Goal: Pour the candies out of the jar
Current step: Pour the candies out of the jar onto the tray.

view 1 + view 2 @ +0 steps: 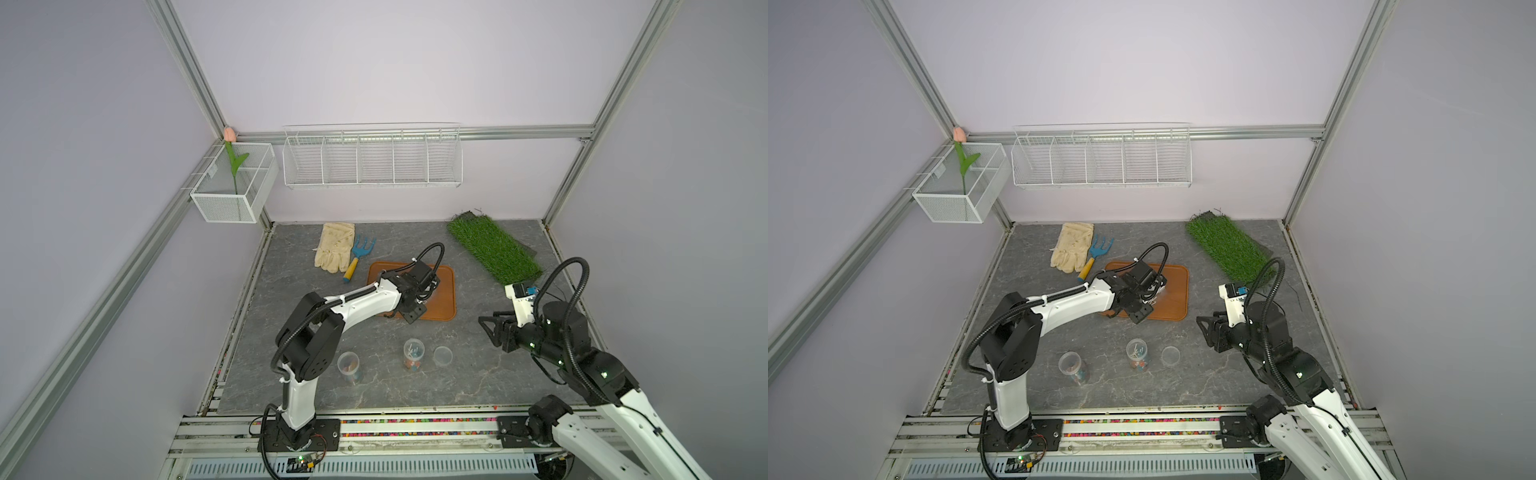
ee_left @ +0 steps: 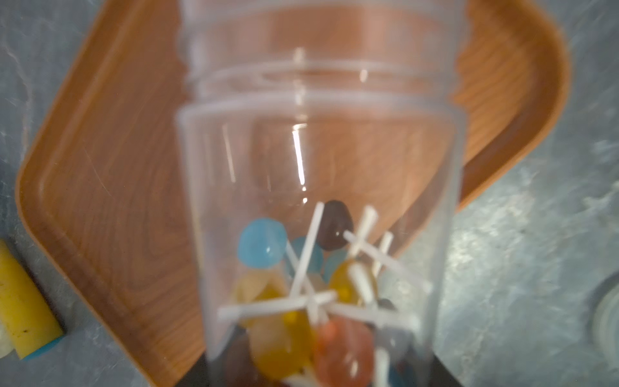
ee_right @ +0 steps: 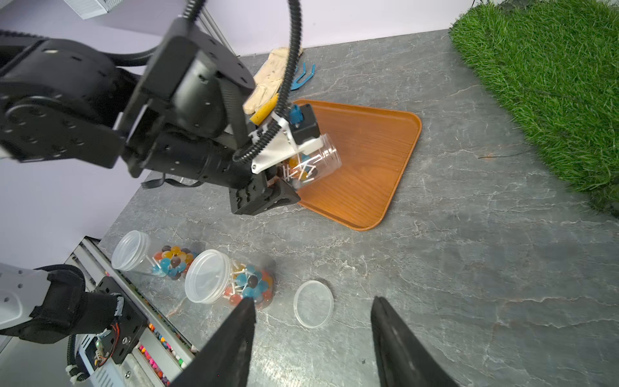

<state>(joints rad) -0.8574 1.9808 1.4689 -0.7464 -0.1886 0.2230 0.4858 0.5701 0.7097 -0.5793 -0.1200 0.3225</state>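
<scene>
My left gripper [image 3: 279,182] is shut on the base of a clear, lidless jar [image 3: 323,155]. It holds the jar tilted over the orange tray [image 3: 375,160], mouth pointing across the tray. In the left wrist view the jar [image 2: 318,150] fills the middle of the frame. The candies [image 2: 301,284], blue, orange, yellow and dark brown with white sticks, are bunched at its closed end near the jaws. In both top views the left gripper [image 1: 419,299] [image 1: 1148,299] covers the jar. My right gripper [image 1: 488,330] [image 3: 313,300] hangs open and empty above the table's right side.
Two more jars of candies [image 1: 348,368] [image 1: 413,353] stand near the front edge, with a loose clear lid [image 1: 442,356] beside them. A glove [image 1: 334,247] and a blue hand rake [image 1: 359,257] lie behind the tray. A grass mat [image 1: 492,247] sits at the back right.
</scene>
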